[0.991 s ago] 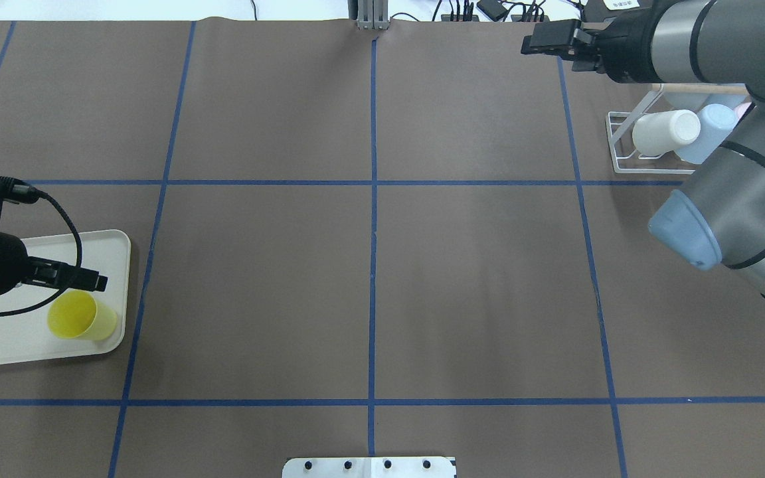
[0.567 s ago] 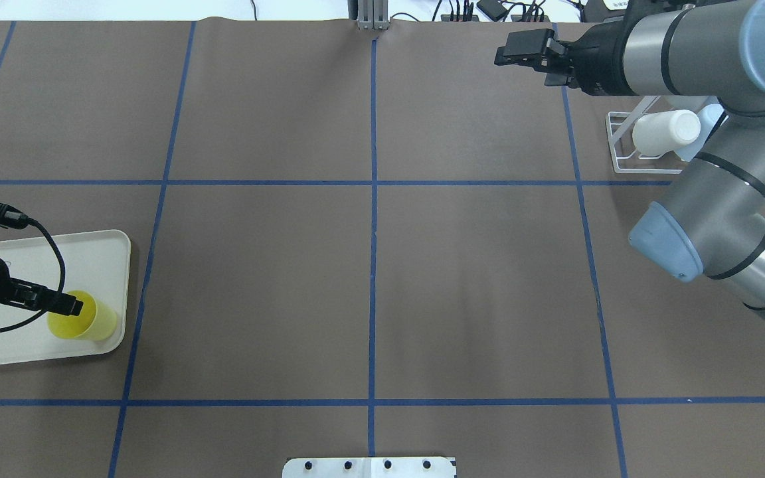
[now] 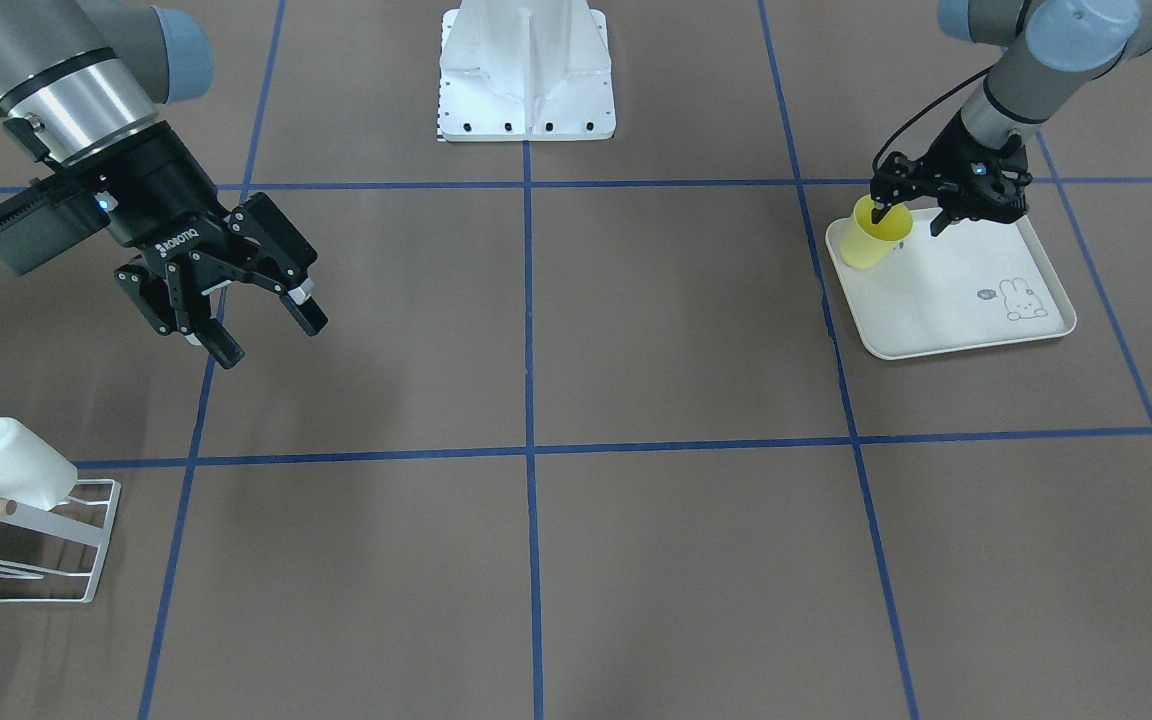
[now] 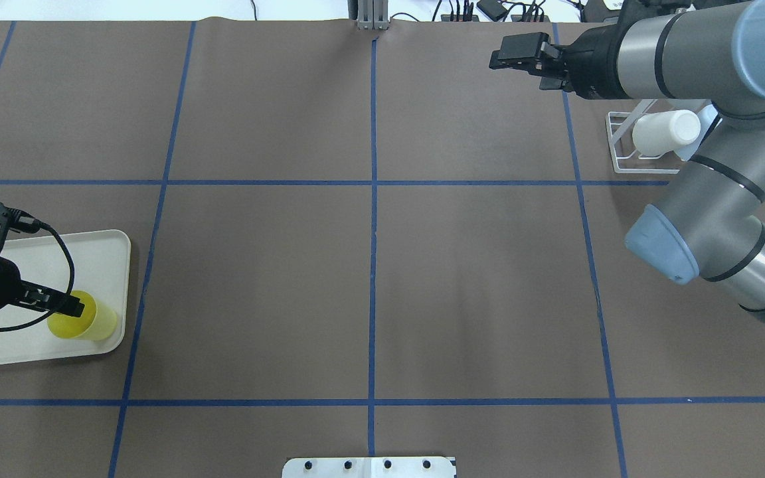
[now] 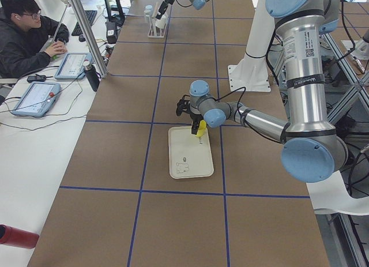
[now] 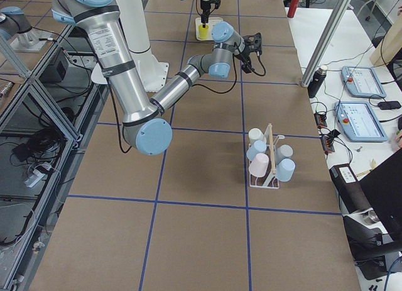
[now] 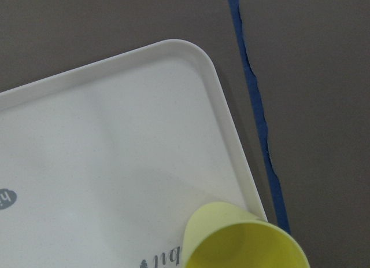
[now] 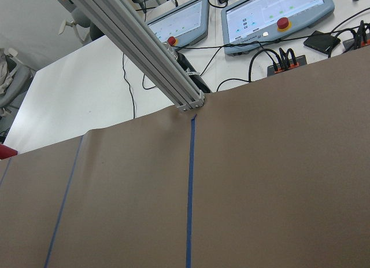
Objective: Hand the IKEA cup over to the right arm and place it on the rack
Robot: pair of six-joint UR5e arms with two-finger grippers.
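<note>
The yellow IKEA cup (image 3: 870,246) stands upright at a corner of the cream tray (image 3: 966,310); it also shows in the overhead view (image 4: 97,323) and in the left wrist view (image 7: 243,240). My left gripper (image 3: 906,220) is open at the cup's rim, with one finger inside the cup and the other outside it over the tray. My right gripper (image 3: 271,338) is open and empty, in the air over the table. The white wire rack (image 4: 621,146) with its wooden dowel stands at the far right, partly behind the right arm.
A white cup (image 4: 665,131) and pale blue cups sit on the rack (image 6: 267,162). The tray (image 4: 103,252) has a rabbit drawing. The robot's white base (image 3: 526,90) is at the table's near edge. Operators' tablets and cables lie past the far edge.
My left gripper has moved down and back from beside the cup to its rim. My right gripper has moved left, away from the rack.
</note>
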